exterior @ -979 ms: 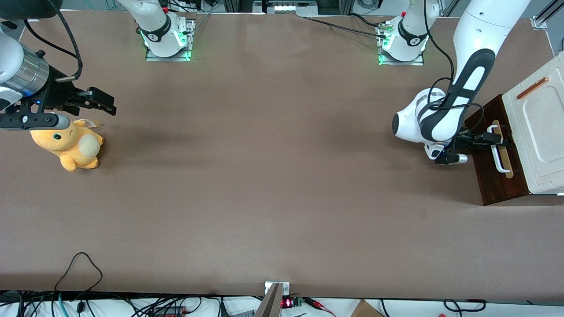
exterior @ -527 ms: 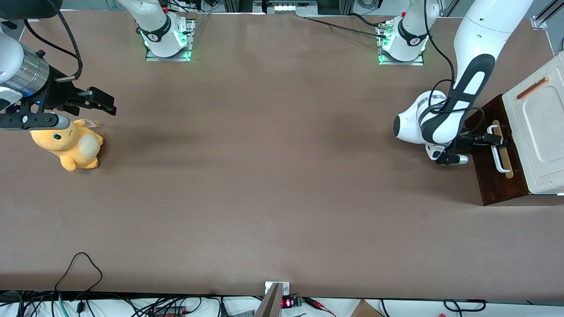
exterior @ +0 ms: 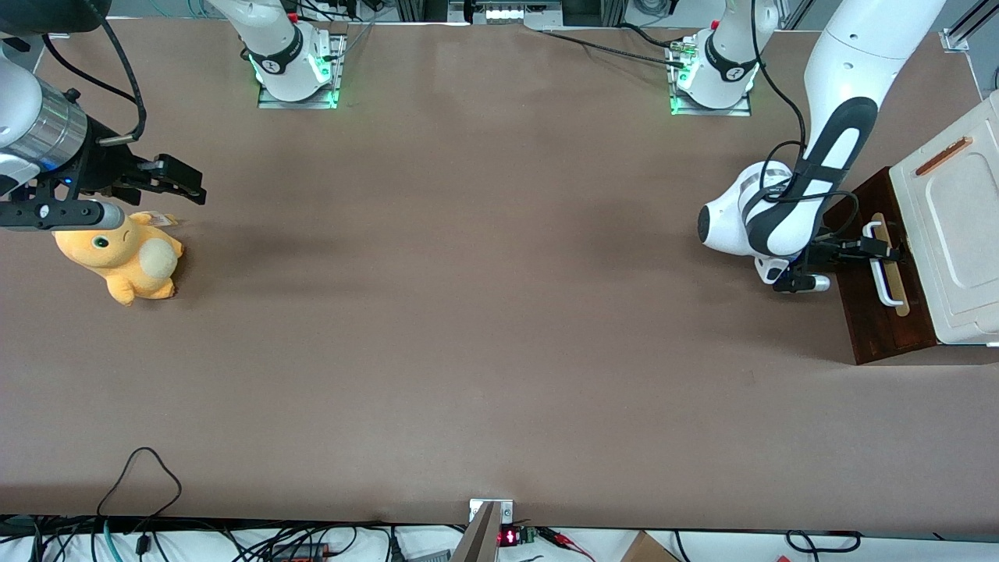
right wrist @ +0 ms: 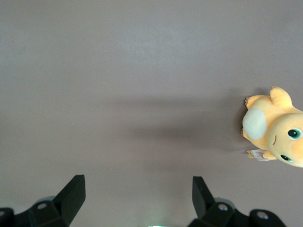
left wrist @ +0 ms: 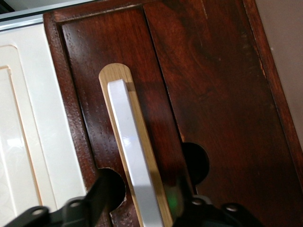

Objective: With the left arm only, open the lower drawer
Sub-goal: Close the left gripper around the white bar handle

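The lower drawer [exterior: 874, 328] is a dark brown wooden front with a white bar handle [exterior: 886, 285] on a pale wood strip, at the working arm's end of the table. My left arm [exterior: 788, 211] bends down in front of it. The gripper [exterior: 880, 248] is at the end of the handle farther from the front camera. In the left wrist view the gripper [left wrist: 144, 203] is open, with one black finger [left wrist: 102, 194] on each side of the white handle [left wrist: 125, 123] and a gap to each finger. The drawer front [left wrist: 213, 94] fills that view.
The cream-white panelled part [exterior: 956, 226] with a small orange-brown handle [exterior: 943, 156] stands above the drawer. An orange plush toy [exterior: 125, 254] lies toward the parked arm's end of the table. Cables hang along the table edge nearest the front camera.
The left arm's elbow has shifted slightly toward the drawer. The gripper stays at the handle and the drawer front has not visibly moved.
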Available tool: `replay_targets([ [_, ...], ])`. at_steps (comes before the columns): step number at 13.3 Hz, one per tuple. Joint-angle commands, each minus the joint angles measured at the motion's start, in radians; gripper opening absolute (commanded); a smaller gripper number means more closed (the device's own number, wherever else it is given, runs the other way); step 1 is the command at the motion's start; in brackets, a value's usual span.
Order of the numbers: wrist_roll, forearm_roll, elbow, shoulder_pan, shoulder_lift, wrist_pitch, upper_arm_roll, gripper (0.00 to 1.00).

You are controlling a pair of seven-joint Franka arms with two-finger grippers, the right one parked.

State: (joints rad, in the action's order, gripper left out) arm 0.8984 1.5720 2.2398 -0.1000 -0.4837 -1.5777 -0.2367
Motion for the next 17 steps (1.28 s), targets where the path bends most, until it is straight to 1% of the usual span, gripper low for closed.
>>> replay_targets([
  [1, -0.022, 0.028, -0.019, -0.004, -0.015, -0.004, 0.010, 0.57],
  [3, -0.024, 0.039, -0.019, -0.004, -0.018, -0.004, 0.011, 0.57],
  [5, -0.022, 0.040, -0.019, -0.004, -0.018, -0.004, 0.011, 0.54],
  [9, -0.022, 0.040, -0.019, -0.004, -0.018, -0.005, 0.011, 0.42],
  [10, -0.022, 0.040, -0.019, -0.004, -0.018, -0.005, 0.011, 0.37],
  [11, -0.022, 0.040, -0.019, -0.004, -0.018, -0.005, 0.011, 0.35],
  [13, -0.022, 0.040, -0.019, -0.004, -0.019, -0.005, 0.011, 0.27],
  [17, -0.024, 0.040, -0.019, -0.004, -0.022, -0.007, 0.011, 0.17],
])
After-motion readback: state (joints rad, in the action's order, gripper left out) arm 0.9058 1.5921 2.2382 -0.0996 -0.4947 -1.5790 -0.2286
